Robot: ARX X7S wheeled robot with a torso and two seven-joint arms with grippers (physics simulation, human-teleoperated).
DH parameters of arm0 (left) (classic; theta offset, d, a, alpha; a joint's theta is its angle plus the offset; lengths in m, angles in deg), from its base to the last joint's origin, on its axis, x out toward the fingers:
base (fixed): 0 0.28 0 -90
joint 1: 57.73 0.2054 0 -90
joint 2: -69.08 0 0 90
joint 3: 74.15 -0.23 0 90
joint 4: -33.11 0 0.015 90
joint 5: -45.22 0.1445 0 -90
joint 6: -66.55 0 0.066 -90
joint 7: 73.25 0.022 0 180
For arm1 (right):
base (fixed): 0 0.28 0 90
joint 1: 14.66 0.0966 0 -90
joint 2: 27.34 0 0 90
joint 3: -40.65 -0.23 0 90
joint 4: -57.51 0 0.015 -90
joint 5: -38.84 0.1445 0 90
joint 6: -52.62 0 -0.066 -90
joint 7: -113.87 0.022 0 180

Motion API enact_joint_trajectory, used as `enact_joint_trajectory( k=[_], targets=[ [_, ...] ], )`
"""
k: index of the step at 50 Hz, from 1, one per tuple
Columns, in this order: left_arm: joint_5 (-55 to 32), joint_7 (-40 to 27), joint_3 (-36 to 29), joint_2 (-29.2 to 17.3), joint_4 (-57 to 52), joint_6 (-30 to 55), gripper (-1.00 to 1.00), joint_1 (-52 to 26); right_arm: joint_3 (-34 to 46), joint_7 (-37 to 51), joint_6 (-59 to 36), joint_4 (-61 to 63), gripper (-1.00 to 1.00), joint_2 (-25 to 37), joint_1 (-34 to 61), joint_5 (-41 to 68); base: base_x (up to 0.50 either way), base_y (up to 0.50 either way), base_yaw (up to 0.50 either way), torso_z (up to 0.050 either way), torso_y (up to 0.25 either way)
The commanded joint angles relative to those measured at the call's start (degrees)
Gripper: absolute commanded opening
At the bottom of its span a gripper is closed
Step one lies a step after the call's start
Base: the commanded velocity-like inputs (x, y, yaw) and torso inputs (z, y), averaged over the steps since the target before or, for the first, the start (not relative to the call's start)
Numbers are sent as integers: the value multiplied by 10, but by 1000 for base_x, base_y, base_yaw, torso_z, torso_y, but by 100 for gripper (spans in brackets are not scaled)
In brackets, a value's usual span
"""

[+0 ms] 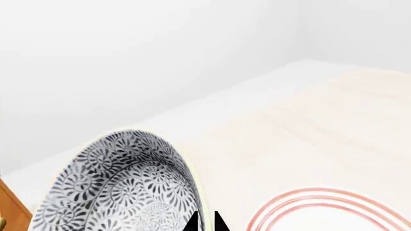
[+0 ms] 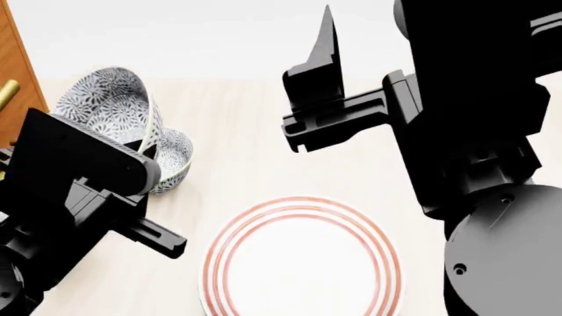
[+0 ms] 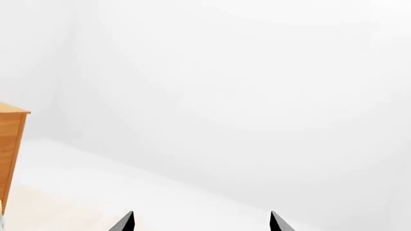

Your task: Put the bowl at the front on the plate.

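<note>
My left gripper (image 1: 205, 224) is shut on the rim of the bowl (image 1: 122, 185), white with a dense blue-grey floral pattern. One fingertip is inside the rim and the other outside. In the head view the bowl (image 2: 105, 99) hangs tilted on its side above the table at the left, with the left gripper (image 2: 147, 148) at its lower edge. The plate (image 2: 303, 263), white with red rings, lies flat at the front centre, to the right of the bowl; its rim (image 1: 321, 204) shows beside the fingertips. My right gripper (image 3: 200, 222) is open and empty, raised high (image 2: 320, 72) above the table.
A second, identical bowl (image 2: 174, 158) sits on the pale wooden table (image 2: 263, 131) just under the held one. An orange wooden cabinet (image 2: 13, 66) with a brass handle (image 2: 7, 89) stands at the far left. White walls lie behind.
</note>
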Motion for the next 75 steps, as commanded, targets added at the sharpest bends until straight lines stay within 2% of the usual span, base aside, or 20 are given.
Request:
enact_joint_trajectory(
  k=[1,37,47,75],
  targets=[
    [23,34,-25,12,22,2,-100,-36,2,-8,6,1,100,2,6,-5,0,0,0,0,0],
    [117,119,-122,73,114,-49,-100,-92,4,-23,16,10,100,6,37,-9,0,0,0,0,1],
    [155,147,-150,92,181,-80,-100,-100,8,-26,21,9,100,5,41,-15,0,0,0,0,1],
    [240,219,-203,185,414,-175,-100,-151,12,-37,28,1,100,3,57,-17,0,0,0,0,0]
  ],
)
